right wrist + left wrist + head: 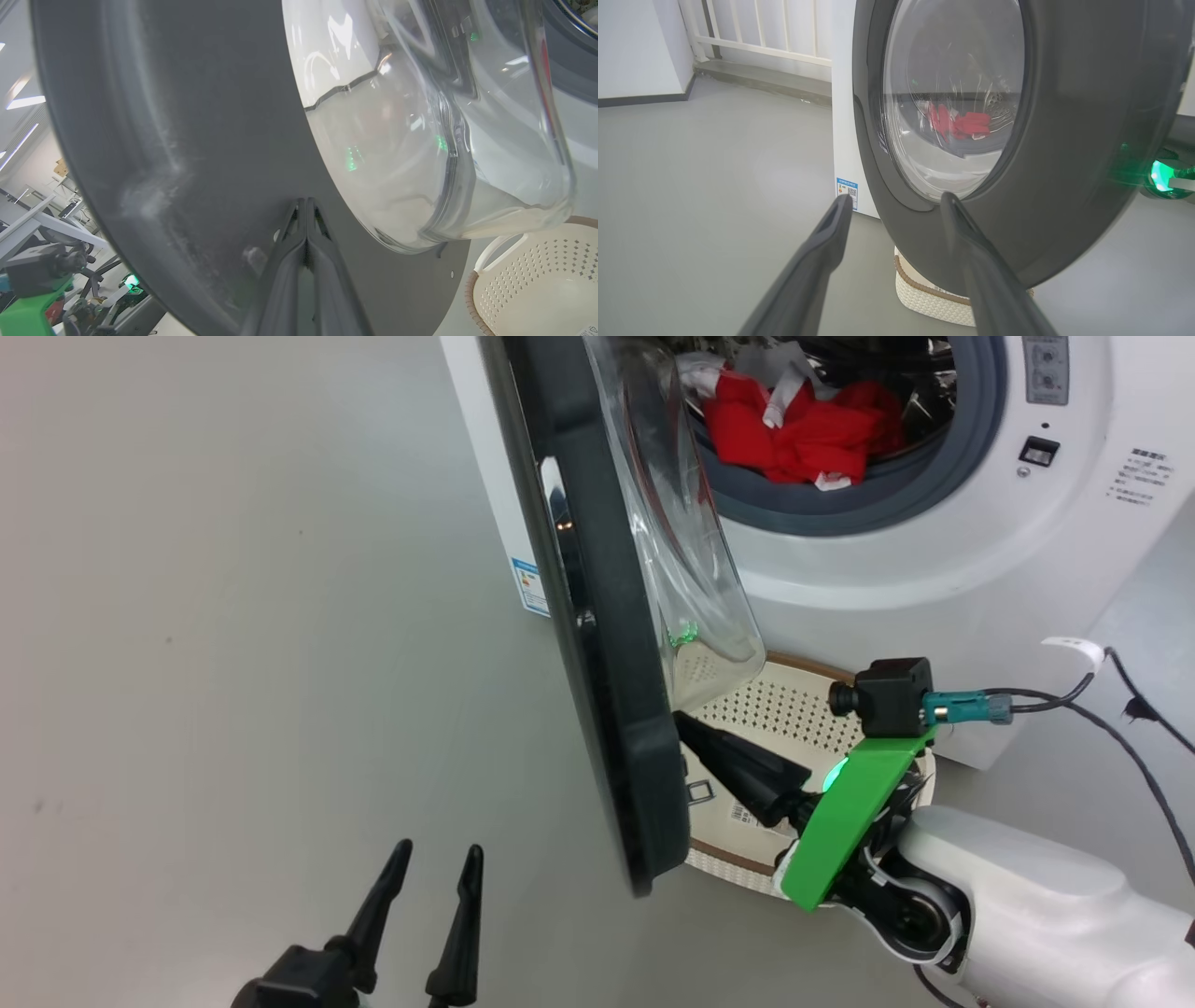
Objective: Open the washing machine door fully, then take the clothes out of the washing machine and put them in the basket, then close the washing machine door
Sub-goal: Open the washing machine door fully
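Note:
The washing machine door (597,616) stands partly open, edge-on to the head view, its black rim and glass bowl (420,140) clear. My right gripper (686,723) is shut, its tips pressed against the door's inner black face (306,201), just below the glass. My left gripper (439,859) hangs open on the door's outer side, apart from it; in its wrist view the fingers (831,228) frame the rim (1087,140). Red clothes (794,425) lie in the drum of the washing machine (934,569). The cream basket (794,709) sits on the floor under the door.
Grey floor (233,616) spreads to the left of the machine. Black cables (1130,728) hang above the floor at the right. A white railing (761,37) and wall stand behind the machine's left side.

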You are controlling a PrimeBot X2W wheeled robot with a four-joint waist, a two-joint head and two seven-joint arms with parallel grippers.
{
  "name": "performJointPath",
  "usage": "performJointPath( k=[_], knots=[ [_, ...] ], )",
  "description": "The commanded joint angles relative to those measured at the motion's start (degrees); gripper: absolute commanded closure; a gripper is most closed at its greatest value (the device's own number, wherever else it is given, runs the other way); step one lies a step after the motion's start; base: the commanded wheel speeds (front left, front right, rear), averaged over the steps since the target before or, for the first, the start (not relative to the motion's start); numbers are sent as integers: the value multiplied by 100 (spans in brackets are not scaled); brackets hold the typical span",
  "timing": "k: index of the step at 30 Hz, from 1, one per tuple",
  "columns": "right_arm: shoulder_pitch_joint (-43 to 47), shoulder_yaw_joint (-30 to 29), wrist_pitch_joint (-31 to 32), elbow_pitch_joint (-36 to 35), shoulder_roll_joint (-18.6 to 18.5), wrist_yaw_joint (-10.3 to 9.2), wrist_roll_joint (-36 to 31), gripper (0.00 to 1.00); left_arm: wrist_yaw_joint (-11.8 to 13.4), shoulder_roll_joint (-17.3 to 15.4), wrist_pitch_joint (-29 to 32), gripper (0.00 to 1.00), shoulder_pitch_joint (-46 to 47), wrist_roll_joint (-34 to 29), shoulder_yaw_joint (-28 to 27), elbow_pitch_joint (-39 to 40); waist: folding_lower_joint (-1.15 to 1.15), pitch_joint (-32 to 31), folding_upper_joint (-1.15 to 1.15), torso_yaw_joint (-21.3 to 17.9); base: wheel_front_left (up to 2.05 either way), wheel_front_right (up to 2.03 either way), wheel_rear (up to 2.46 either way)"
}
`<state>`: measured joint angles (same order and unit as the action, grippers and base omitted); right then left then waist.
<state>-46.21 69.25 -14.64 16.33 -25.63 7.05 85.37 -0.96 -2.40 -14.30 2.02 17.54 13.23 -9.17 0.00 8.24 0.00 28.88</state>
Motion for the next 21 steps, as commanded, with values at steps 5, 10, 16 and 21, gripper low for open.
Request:
performJointPath(
  k=[5, 10, 16, 21],
  knots=[
    [81, 155, -29, -226, 254, 44, 62, 100, 138, -48, -70, 0, -63, -64, -341, 189, 0, -78, 0, 141, 0, 0, 0],
    [-33, 253, 8, -219, 389, 44, 87, 100, 226, -48, -70, 0, -122, -27, -413, 253, 0, -71, 0, 165, 0, 0, 0],
    [-144, 325, 46, -186, 555, 44, 102, 100, 289, -48, -70, 0, -182, 6, -481, 332, 0, -80, 0, 182, 0, 0, 0],
    [-184, 353, 48, -167, 607, 44, 116, 100, 304, -48, -70, 0, -203, 19, -494, 368, 0, -77, 0, 185, 0, 0, 0]
  ],
)
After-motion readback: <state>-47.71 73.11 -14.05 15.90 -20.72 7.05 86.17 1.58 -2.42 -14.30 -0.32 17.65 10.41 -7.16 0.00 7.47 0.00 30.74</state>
